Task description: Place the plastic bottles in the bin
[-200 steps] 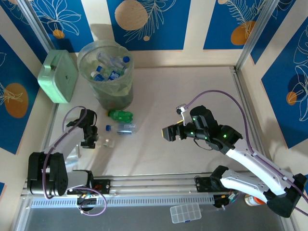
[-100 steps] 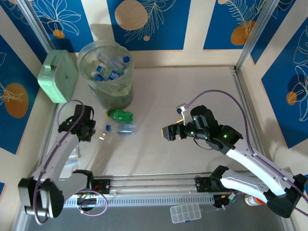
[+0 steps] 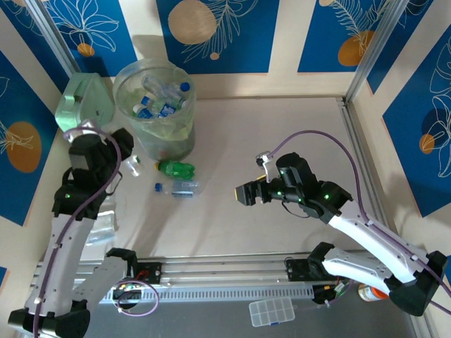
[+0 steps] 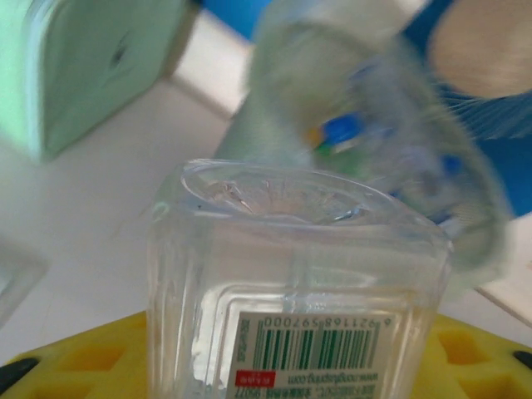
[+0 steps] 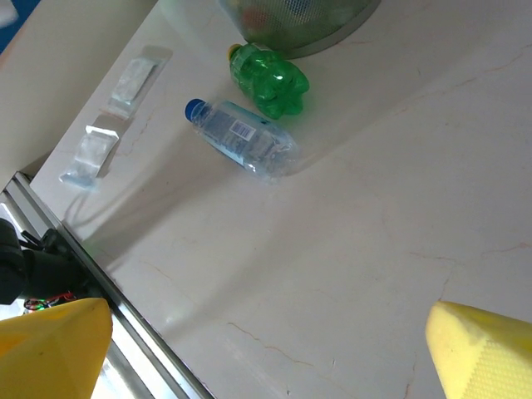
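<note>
Up it comes! The left pincer (image 4: 291, 370), pinching a clear bottle (image 4: 293, 274), has swung off the desk (image 3: 282, 141) toward the bin (image 3: 163, 134), now just ahead of it, so a drop looks close. The right pincer (image 3: 242, 194) hangs spread; a green bottle (image 5: 268, 79) and a blue-capped bottle (image 5: 243, 140) lie ahead of it, waiting.

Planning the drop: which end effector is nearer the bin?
Left. The left end effector, gripping a clear bottle, sits beside the bin; the right end effector hangs mid-table.
</note>
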